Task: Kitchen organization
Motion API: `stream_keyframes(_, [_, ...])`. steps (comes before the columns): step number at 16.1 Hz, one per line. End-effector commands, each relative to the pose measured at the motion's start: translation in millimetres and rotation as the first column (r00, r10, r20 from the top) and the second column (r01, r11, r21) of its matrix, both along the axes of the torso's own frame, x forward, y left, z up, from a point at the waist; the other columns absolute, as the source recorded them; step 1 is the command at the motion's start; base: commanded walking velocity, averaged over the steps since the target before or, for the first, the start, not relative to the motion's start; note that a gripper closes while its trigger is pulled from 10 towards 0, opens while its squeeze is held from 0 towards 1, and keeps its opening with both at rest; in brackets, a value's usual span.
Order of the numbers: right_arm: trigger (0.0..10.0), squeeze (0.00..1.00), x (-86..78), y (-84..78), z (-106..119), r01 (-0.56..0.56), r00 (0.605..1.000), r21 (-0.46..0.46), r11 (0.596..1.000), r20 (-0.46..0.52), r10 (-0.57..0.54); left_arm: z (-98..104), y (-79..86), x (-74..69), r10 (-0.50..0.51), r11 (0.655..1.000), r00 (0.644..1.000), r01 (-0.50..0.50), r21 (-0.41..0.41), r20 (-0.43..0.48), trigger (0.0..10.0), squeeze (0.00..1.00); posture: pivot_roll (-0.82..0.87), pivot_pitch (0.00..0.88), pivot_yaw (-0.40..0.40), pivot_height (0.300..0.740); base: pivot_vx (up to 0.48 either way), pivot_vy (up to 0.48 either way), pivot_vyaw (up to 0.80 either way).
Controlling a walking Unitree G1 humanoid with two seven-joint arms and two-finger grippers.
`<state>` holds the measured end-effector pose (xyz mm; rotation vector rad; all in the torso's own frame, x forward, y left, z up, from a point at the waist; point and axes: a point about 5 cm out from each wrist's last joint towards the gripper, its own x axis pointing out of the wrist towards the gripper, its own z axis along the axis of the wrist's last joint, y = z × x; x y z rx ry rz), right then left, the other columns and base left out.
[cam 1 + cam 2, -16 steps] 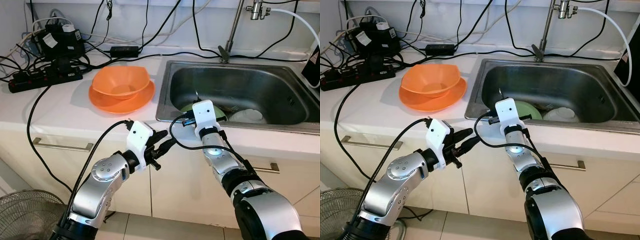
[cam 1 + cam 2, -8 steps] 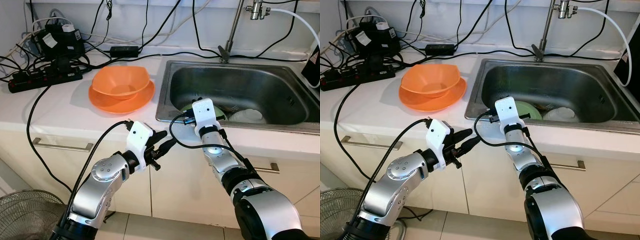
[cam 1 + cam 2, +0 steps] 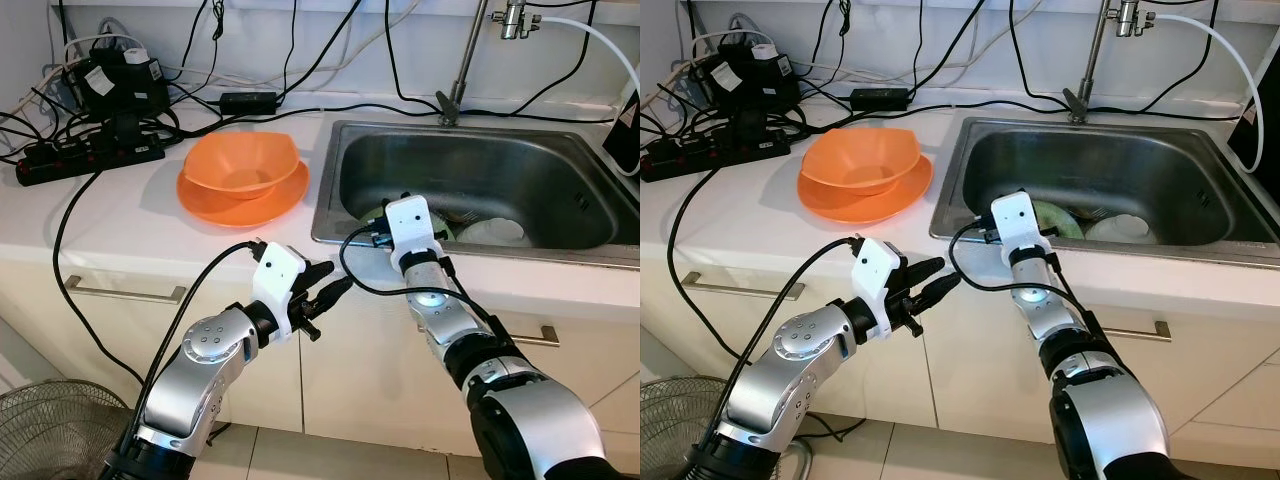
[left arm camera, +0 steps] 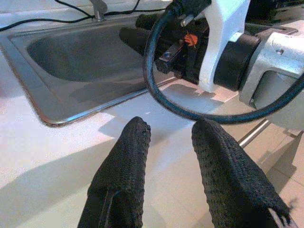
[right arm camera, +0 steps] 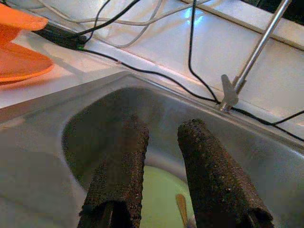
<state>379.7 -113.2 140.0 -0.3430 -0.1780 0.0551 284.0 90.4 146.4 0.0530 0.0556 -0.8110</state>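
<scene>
An orange bowl (image 3: 243,162) was already stacked on the desk (image 3: 130,215); a green plate (image 3: 1058,219) remained in the sink (image 3: 560,165) — both the right hand (image 5: 159,166) and the left hand (image 4: 168,156) were parted, empty.

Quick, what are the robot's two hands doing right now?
Left gripper: open, empty, before the counter.
Right gripper: open, empty, over the sink.

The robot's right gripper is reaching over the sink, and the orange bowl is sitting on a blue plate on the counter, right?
Not quite. The right gripper does reach over the sink, and the orange bowl is on the counter, but the plate under it is orange, not blue. The left eye view shows this.
</scene>
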Motion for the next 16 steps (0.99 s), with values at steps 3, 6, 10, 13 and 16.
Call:
stream_keyframes(3, [10.0, 0.00, 9.1, -9.7, 26.7, 0.038, 0.995, 0.026, 0.999, 0.092, -0.040, 4.3, 0.5, 2.2, 0.001, 1.000, 1.000, -0.001, 0.008, 0.019, 10.0, 0.00, 0.14, 0.027, 0.027, 0.740, 0.000, 0.000, 0.00])
stream_keyframes(6, [10.0, 0.00, 11.2, -16.3, 32.2, 0.056, 0.992, 0.008, 0.998, 0.109, -0.056, 5.4, -1.8, 2.5, -0.012, 1.000, 1.000, 0.012, 0.001, 0.023, 10.0, 0.00, 0.14, 0.025, 0.026, 0.740, 0.000, 0.000, 0.00])
stream_keyframes(10, [10.0, 0.00, 12.2, -25.8, 41.2, 0.076, 0.985, 0.022, 0.997, 0.154, -0.079, 5.7, 3.2, 4.7, 0.024, 1.000, 0.999, -0.025, 0.004, 0.031, 10.0, 0.00, 0.14, 0.031, 0.022, 0.740, 0.000, 0.000, 0.00])
stream_keyframes(13, [10.0, 0.00, 8.6, -31.7, 43.4, 0.077, 0.976, 0.040, 0.996, 0.200, -0.083, 5.7, 5.9, 7.5, 0.060, 0.998, 0.997, -0.060, 0.004, 0.041, 10.0, 0.00, 0.13, 0.032, 0.021, 0.740, 0.000, 0.000, 0.00])
stream_keyframes(16, [10.0, 0.00, -3.4, -35.6, 46.6, 0.051, 0.954, 0.086, 0.995, 0.292, -0.074, 9.5, 9.2, 15.8, 0.153, 0.988, 0.984, -0.152, -0.022, 0.090, 10.0, 0.00, 0.12, 0.032, 0.026, 0.740, 0.000, 0.000, 0.00])
